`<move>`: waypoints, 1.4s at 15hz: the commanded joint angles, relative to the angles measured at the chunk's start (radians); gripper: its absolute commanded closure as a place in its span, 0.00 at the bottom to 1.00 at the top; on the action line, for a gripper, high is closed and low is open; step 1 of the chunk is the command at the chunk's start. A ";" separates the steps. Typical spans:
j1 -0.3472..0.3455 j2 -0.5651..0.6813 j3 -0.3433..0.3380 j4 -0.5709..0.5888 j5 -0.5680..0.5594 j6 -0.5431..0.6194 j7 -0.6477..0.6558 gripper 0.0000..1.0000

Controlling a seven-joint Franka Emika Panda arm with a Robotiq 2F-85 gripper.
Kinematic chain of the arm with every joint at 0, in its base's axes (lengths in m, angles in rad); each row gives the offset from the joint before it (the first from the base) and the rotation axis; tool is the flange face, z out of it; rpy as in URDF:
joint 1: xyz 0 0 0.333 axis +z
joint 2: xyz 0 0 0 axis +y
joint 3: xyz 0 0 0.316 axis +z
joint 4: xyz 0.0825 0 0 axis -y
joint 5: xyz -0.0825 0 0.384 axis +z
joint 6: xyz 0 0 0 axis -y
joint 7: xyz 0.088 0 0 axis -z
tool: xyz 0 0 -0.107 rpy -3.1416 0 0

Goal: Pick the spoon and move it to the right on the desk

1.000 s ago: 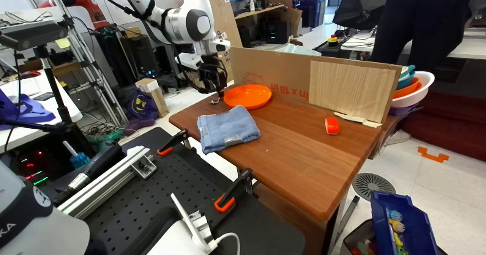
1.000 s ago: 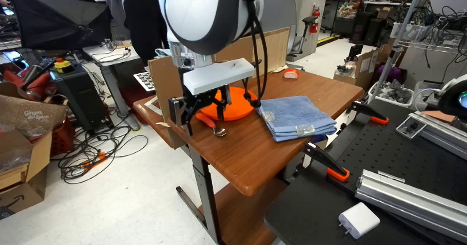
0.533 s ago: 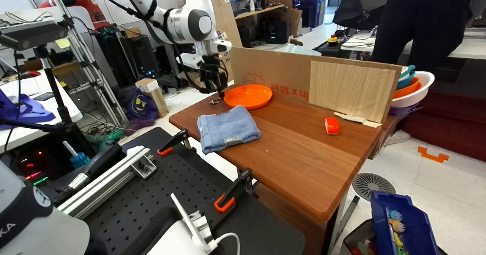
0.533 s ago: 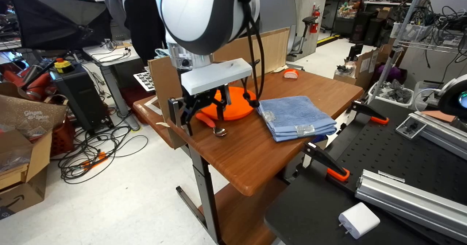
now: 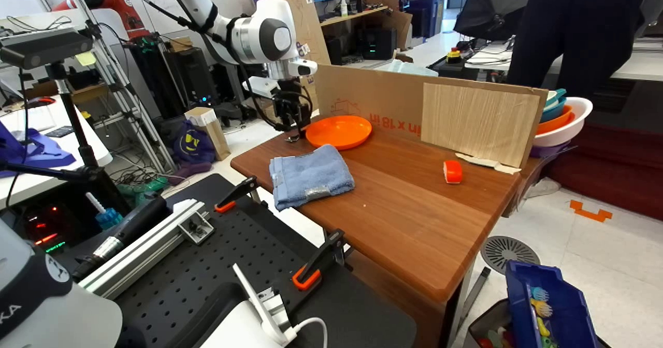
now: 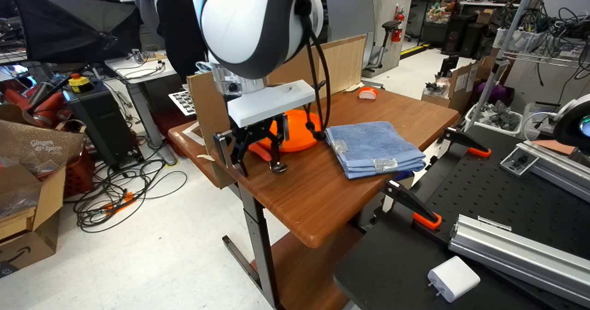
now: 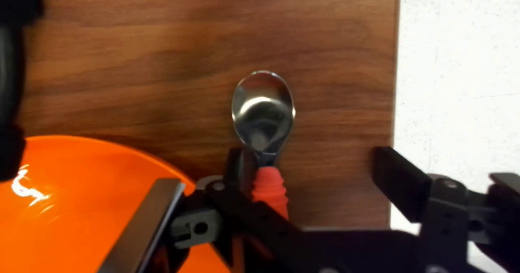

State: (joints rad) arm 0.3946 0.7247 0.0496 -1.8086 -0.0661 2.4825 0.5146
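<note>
The spoon, with a metal bowl point(image 7: 263, 110) and a red-orange ribbed handle, lies on the brown wooden desk point(image 7: 341, 61). In both exterior views, it lies beside the orange plate near the desk's end point(image 5: 292, 139) point(image 6: 261, 152). My gripper point(image 7: 310, 165) is open and low over the spoon. Its left finger in the wrist view is close beside the spoon's neck; I cannot tell if they touch. The right finger is well apart, near the desk edge. The gripper's linkage hides the lower handle. In the exterior views, the gripper point(image 6: 260, 168) point(image 5: 300, 130) points down, one finger partly covering the spoon.
The orange plate point(image 6: 297, 132) is right next to the gripper. A folded blue towel point(image 5: 311, 177) lies nearby on the desk. A red-and-white block point(image 5: 452, 172) lies farther along. A cardboard wall point(image 5: 373, 97) stands along the desk's long side. Clamps hold the black perforated bench beside it.
My gripper has moved down toward the desk in an exterior view, so a finger now overlaps the spoon there. The spoon, plate and towel have not moved.
</note>
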 commanded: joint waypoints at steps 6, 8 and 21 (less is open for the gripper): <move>0.022 0.028 -0.025 0.065 -0.014 -0.085 0.004 0.87; 0.020 0.026 -0.024 0.066 -0.013 -0.090 0.003 0.99; 0.017 -0.011 -0.014 0.029 -0.006 -0.067 -0.004 0.97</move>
State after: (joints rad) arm 0.3991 0.7261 0.0411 -1.7726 -0.0715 2.4155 0.5140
